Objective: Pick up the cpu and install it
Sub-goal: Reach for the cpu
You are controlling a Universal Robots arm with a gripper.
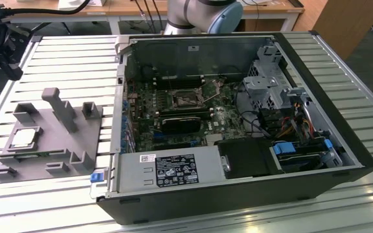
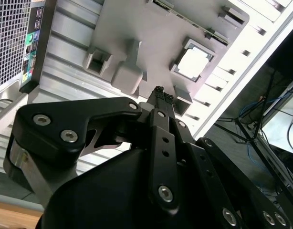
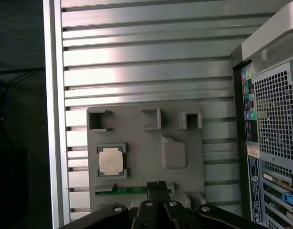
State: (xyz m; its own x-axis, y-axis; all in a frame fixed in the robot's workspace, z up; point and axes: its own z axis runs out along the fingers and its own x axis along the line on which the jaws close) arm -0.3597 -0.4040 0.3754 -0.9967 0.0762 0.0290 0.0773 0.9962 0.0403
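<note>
Slatted aluminium table is seen beneath a grey tray and an opened computer case. In the first wrist view, the gripper is held above the tray with its fingers clenched together on nothing. The cpu is seated in a square pocket of the tray, off to one side of the fingertips and untouched by them. A green strip is lodged in the tray, closer to the fingertips than the cpu. The motherboard socket inside the case is well apart from the fingers.

Printed labels on the power supply, no legible text
</note>
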